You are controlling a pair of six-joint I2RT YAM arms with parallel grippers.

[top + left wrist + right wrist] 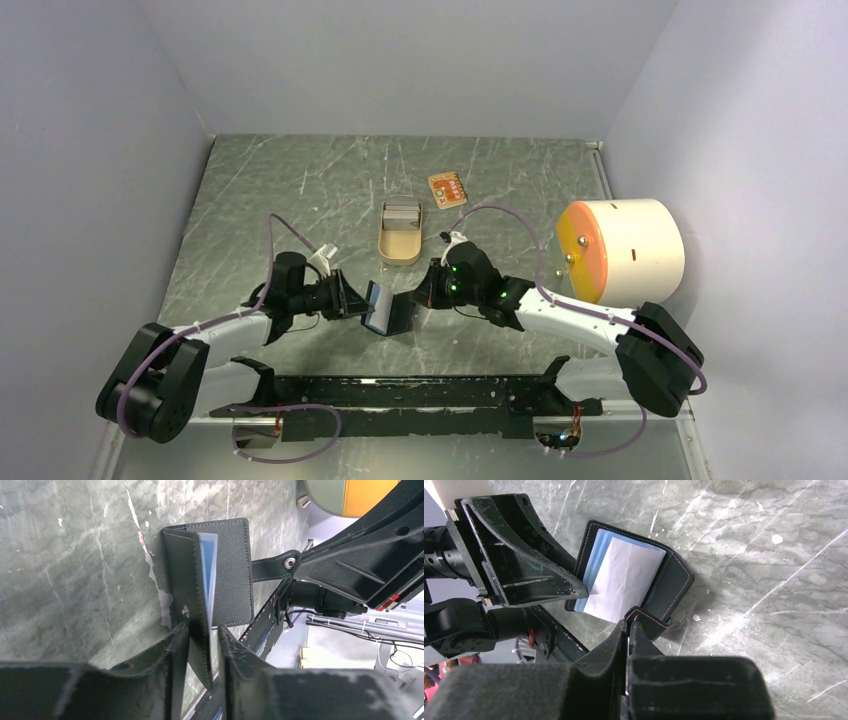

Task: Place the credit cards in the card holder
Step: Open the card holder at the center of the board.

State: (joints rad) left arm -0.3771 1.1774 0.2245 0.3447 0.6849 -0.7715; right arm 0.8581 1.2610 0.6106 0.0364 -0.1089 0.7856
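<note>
The holder (385, 310), light and floppy at its fold, sits between the arms at the table's (300, 200) near side, the right gripper (628, 625) clamped on its tab (650, 621), the left gripper (202, 630) slightly apart astride one flap, the stiffest hold.

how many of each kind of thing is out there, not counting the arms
card holder: 1
orange card: 1
pale card or sheet in the holder: 1
tin: 1
big drum: 1
total: 5
</note>
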